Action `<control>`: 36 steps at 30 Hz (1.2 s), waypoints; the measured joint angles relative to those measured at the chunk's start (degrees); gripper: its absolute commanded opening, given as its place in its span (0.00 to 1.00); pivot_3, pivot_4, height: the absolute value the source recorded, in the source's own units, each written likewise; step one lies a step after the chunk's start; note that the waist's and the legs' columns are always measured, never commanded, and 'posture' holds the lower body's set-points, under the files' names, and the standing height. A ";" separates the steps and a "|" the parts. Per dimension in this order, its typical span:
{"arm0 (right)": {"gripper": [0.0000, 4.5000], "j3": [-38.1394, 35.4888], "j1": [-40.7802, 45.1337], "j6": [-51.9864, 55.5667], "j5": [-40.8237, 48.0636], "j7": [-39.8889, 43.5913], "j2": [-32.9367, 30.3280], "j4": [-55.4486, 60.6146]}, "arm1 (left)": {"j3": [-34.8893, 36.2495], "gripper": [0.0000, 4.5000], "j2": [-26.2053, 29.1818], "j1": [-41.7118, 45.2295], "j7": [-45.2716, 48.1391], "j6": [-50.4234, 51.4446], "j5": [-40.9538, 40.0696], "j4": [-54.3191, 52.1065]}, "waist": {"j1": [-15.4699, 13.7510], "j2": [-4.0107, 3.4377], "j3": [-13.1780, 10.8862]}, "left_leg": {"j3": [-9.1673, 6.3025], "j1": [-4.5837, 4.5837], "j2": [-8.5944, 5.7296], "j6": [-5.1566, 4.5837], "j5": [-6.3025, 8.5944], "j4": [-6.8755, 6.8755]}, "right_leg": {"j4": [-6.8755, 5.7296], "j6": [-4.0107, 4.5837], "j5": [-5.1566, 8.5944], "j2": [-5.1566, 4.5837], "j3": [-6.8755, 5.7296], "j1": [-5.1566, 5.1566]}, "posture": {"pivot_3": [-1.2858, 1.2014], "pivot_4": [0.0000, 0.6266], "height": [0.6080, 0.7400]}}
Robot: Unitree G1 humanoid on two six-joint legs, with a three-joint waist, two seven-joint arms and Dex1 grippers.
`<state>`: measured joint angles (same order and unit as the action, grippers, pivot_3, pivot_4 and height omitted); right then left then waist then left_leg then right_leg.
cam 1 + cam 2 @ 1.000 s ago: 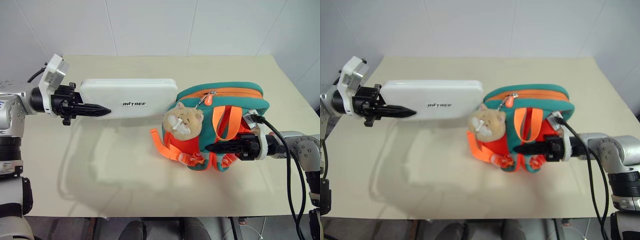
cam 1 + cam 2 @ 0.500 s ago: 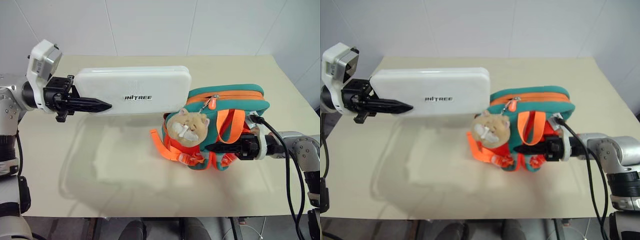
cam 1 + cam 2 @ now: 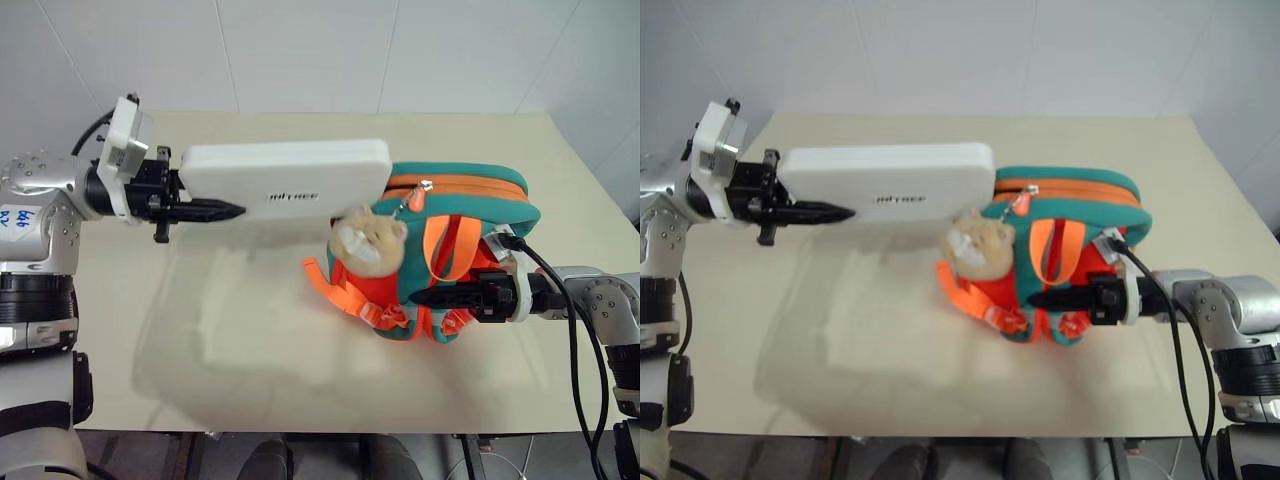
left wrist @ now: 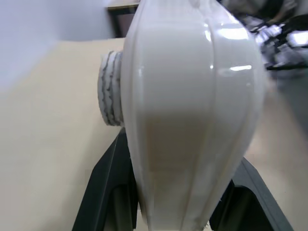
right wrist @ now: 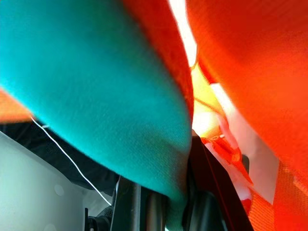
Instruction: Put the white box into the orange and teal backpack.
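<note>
White box (image 3: pixel 285 178) in left pincer (image 3: pixel 215 211), outside backpack (image 3: pixel 440 255) in right pincer's (image 3: pixel 430 296) grip.

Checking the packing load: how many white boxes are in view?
1. The white box is held off the table by the left pincer, beside the backpack. Others could be hidden inside.

L gripper (image 3: pixel 836 212) clamps white box (image 3: pixel 890 180) end, held level above table (image 3: pixel 840 330); box's far end at backpack (image 3: pixel 1065 255) top. R gripper (image 3: pixel 1038 298) pinches backpack fabric.
</note>
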<state>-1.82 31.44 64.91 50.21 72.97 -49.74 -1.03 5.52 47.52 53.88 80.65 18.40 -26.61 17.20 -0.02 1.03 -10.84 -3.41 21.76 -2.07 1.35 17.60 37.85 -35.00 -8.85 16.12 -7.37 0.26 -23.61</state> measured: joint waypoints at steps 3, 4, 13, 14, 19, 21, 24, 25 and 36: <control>0.12 -0.07 -0.30 -0.13 0.07 0.00 0.00 0.44 | -0.32 0.29 -0.41 1.31 -0.03 -2.59 1.18 1.95 | 0.06 0.00 0.00 | 0.00 0.04 -0.01 -0.01 0.01 0.02 | 0.02 -0.02 -0.01 -0.01 0.00 -0.01 | 0.52 0.24 1.00; 0.12 -0.07 -0.36 -0.16 0.07 0.00 0.00 0.45 | -0.42 0.29 -0.41 1.52 0.04 -3.06 1.36 2.17 | 0.07 0.00 0.00 | 0.01 0.04 -0.01 -0.02 0.01 0.02 | 0.02 -0.03 -0.01 -0.01 0.00 -0.01 | 0.52 0.24 1.00; 0.12 -0.07 -0.95 -0.25 0.07 -0.01 0.22 0.54 | -2.92 0.29 1.13 1.55 3.83 -2.39 2.32 2.76 | 0.11 0.00 0.00 | 0.00 0.05 0.00 -0.04 0.02 0.09 | -0.03 -0.03 -0.02 0.01 0.00 0.00 | 0.52 0.24 1.00; 0.12 -0.07 -0.95 -0.24 0.06 -0.01 0.23 0.54 | -3.41 0.29 1.12 1.56 3.98 -3.62 2.81 2.86 | 0.11 0.00 0.00 | 0.00 0.05 0.00 -0.03 0.02 0.11 | -0.04 -0.03 -0.02 0.01 0.00 0.00 | 0.52 0.24 1.00; 0.12 -0.07 -0.92 -0.23 0.08 0.00 0.41 0.55 | -5.02 0.29 -0.70 3.41 3.62 -9.05 6.00 6.48 | -0.06 0.01 0.01 | -0.04 0.06 -0.01 -0.04 0.02 0.18 | -0.05 -0.07 -0.04 0.01 -0.02 0.05 | 0.52 0.24 1.00; 0.12 -0.11 -0.90 -0.18 0.16 -0.02 0.46 0.59 | -6.16 0.29 -2.15 4.99 3.08 -10.92 7.91 8.42 | -0.08 0.01 0.01 | -0.03 0.06 -0.04 -0.05 0.02 0.19 | -0.04 -0.10 -0.06 0.00 -0.01 0.06 | 0.52 0.24 1.00; 0.12 -0.21 -0.90 -0.07 0.34 -0.01 0.51 0.68 | -7.40 0.29 -3.96 7.03 2.87 -12.88 10.07 11.01 | 0.01 0.01 0.01 | -0.03 0.11 -0.03 -0.05 0.02 0.20 | -0.02 -0.11 -0.06 0.01 -0.02 0.03 | 0.52 0.24 1.00; 0.12 -0.22 -0.90 -0.03 0.38 -0.01 0.51 0.68 | -7.95 0.29 -4.26 7.71 3.01 -13.36 10.61 11.81 | 0.03 0.01 0.01 | -0.04 0.13 -0.03 -0.05 0.03 0.20 | -0.01 -0.11 -0.06 0.02 -0.02 0.02 | 0.52 0.24 1.00; 0.12 -0.05 -0.13 -0.01 -0.01 0.02 1.56 0.40 | -14.40 0.29 -14.05 18.04 5.24 -11.89 15.23 19.22 | 0.02 0.04 -0.01 | -0.08 0.38 -0.07 -0.07 0.02 0.29 | 0.05 -0.18 -0.09 0.01 -0.06 -0.09 | 0.52 0.24 1.00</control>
<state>-1.87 31.31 64.90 50.20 72.99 -48.18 -0.64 -8.88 33.47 71.92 85.89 6.52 -11.38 36.42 0.00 1.07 -10.85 -3.49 22.14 -2.13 1.28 17.63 38.14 -34.95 -9.03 16.03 -7.36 0.20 -23.71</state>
